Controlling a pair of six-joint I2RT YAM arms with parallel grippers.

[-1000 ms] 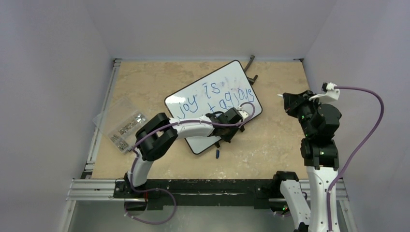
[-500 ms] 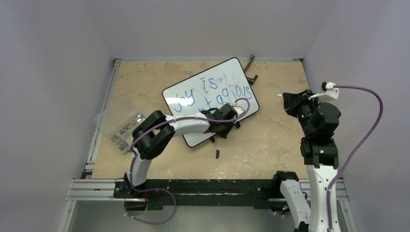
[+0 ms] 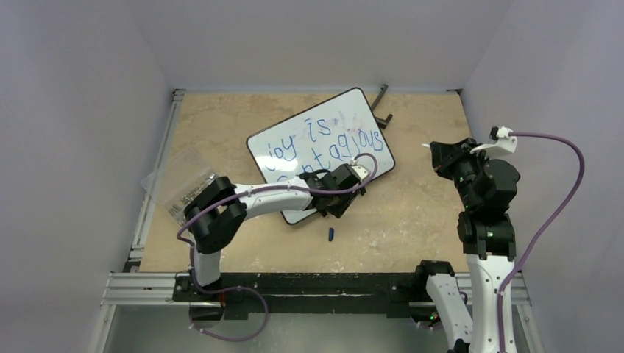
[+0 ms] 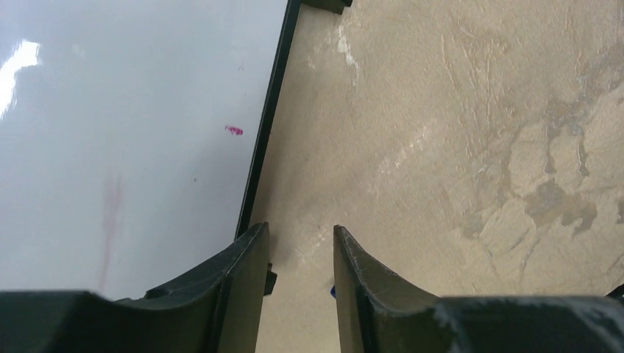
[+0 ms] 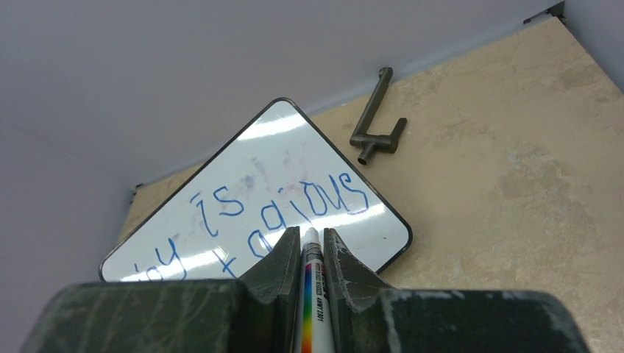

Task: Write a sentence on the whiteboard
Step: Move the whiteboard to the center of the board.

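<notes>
Inspection count, overhead view unless stated.

- Surface (image 3: 427, 213): one.
- Whiteboard (image 3: 352, 107): one, centre of frame.
- Sentence (image 3: 318, 130): one, in blue, made up of three words on two lines.
- Marker (image 5: 312, 294): one, bottom centre of the right wrist view.
- Small blue object (image 3: 331, 234): one, lower centre of frame.
- Clear plastic container (image 3: 184, 184): one, left of frame. The metal pieces inside are too small to count.
- Dark metal bracket (image 3: 381, 103): one, upper centre of frame.
- Arms: two, the left arm (image 3: 257, 197) and the right arm (image 3: 486, 191).
- Left fingers (image 4: 246, 265): two.
- Right fingers (image 5: 279, 265): two.
- Fingers in total: four.
</notes>
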